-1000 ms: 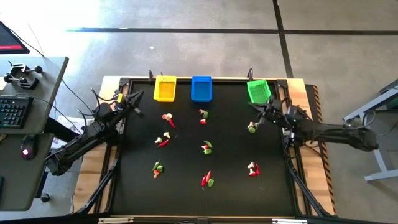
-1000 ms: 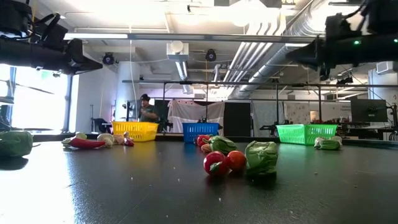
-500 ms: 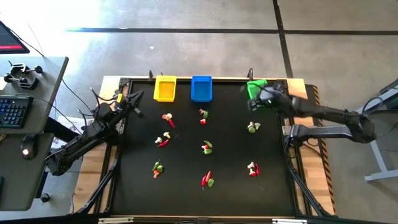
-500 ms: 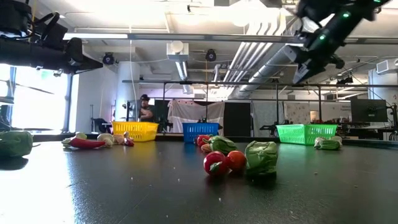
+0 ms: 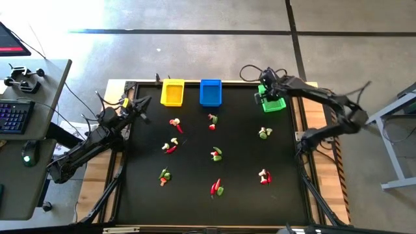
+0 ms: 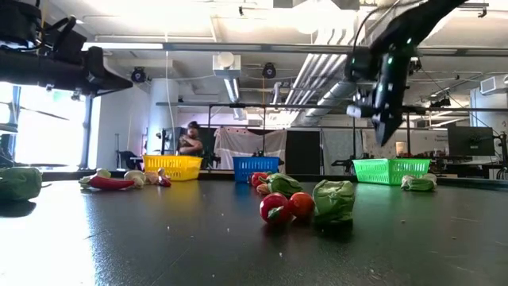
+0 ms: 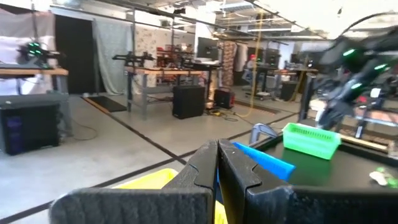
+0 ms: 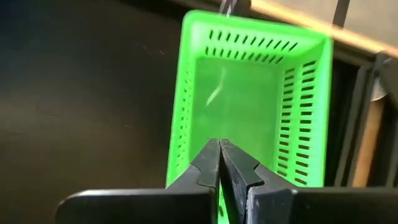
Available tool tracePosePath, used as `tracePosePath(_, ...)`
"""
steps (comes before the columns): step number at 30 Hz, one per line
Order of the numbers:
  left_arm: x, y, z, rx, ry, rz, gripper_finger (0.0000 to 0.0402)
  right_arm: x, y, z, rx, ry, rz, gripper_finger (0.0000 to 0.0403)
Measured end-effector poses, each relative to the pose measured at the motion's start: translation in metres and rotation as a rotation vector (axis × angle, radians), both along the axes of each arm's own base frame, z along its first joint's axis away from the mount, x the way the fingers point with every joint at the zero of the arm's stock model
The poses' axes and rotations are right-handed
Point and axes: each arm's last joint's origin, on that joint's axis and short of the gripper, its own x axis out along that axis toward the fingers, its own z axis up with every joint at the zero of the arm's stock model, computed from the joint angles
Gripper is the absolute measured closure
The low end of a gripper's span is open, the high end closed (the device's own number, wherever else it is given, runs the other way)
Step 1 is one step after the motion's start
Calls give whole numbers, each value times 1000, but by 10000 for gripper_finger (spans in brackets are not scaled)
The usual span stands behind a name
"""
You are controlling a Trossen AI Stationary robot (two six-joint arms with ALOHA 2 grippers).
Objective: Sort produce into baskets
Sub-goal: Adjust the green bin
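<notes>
The right gripper [image 5: 262, 93] hung over the green basket [image 5: 273, 103] in the upper right of the high view, its fingers [image 8: 219, 163] pressed together with nothing between them; the right wrist view looked straight down into that basket [image 8: 249, 93], whose floor showed only a pale streak that could not be made out. In the low view the same gripper [image 6: 389, 127] pointed down above the green basket [image 6: 390, 169] without touching it. The left gripper [image 5: 144, 102] waited at the table's left edge, just left of the yellow basket [image 5: 172, 91], its fingers [image 7: 217, 163] also closed and holding nothing. The blue basket [image 5: 210, 91] stood between the yellow and green ones along the top of the black table [image 5: 240, 156]. The produce lay in small clusters on the mat: one [image 5: 175, 124] below the yellow basket, one [image 5: 212, 120] below the blue, one [image 5: 264, 133] below the green, then a middle row [image 5: 169, 147] [image 5: 216, 155] and a lower row [image 5: 164, 176] [image 5: 217, 188] [image 5: 264, 175]. In the low view a cluster of red and green pieces [image 6: 305, 203] sat at centre, a red chilli [image 6: 111, 182] at left. A person [image 6: 190, 141] stood in the room behind the yellow basket.
</notes>
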Motion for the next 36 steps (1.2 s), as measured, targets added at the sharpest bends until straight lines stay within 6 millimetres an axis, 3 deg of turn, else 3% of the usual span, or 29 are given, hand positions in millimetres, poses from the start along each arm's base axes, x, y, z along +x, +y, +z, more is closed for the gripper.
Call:
tracePosePath(9, 0, -1, 6, 22, -64, -25, 401, 5, -31, -31, 131, 106, 15, 403)
tracePosePath(16, -1, -2, 10, 53, -98, -37, 401, 17, -41, -44, 256, 33, 133, 403)
tracePosePath(29, 0, -1, 3, 7, -43, -41, 401, 38, -62, -14, 142, -132, 204, 403)
tracePosePath(36, 1, -1, 3, -2, -44, -43, 401, 27, -78, -14, 93, -102, 176, 403)
